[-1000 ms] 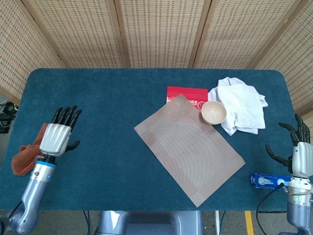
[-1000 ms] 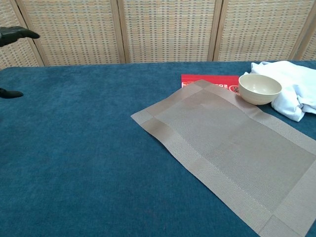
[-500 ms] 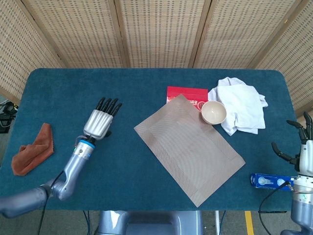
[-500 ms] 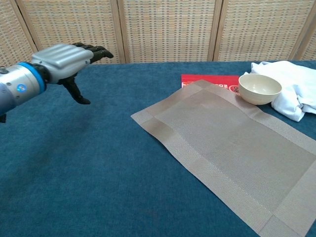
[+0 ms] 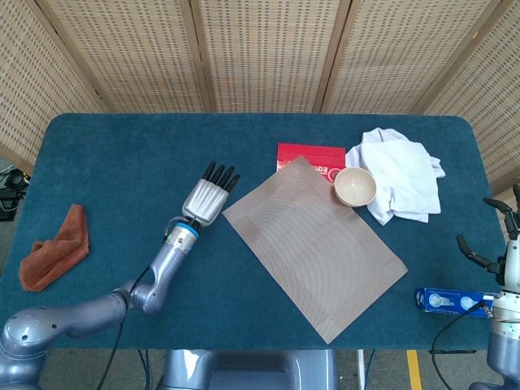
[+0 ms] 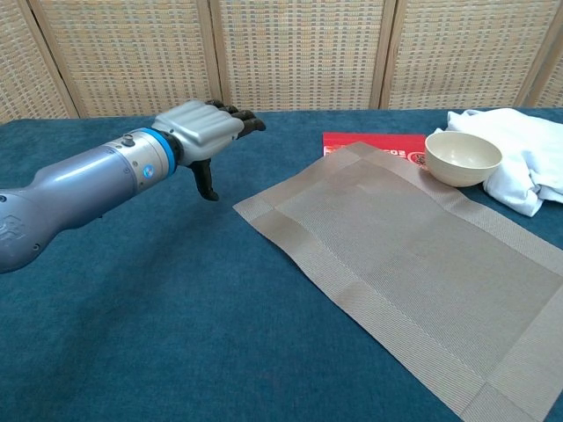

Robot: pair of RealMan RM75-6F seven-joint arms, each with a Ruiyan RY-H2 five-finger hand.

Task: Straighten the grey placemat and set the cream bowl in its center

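Observation:
The grey placemat (image 5: 314,245) (image 6: 406,259) lies skewed on the blue table, one corner pointing left and another over a red packet. The cream bowl (image 5: 355,187) (image 6: 463,157) stands upright just off the mat's far right edge, touching the white cloth. My left hand (image 5: 210,197) (image 6: 204,134) hovers palm down just left of the mat's left corner, fingers stretched out and holding nothing. My right hand (image 5: 505,236) shows only at the right edge of the head view, fingers spread and empty, well away from mat and bowl.
A crumpled white cloth (image 5: 400,173) (image 6: 526,160) lies at the back right. The red packet (image 5: 311,157) (image 6: 374,142) sits partly under the mat. A rust-coloured rag (image 5: 54,257) lies near the left edge, and a blue packet (image 5: 448,300) near the front right corner.
My left arm has swept from the rag at the left edge rightward across the table to the mat's left corner. My right hand has drifted slightly right and higher in the head view.

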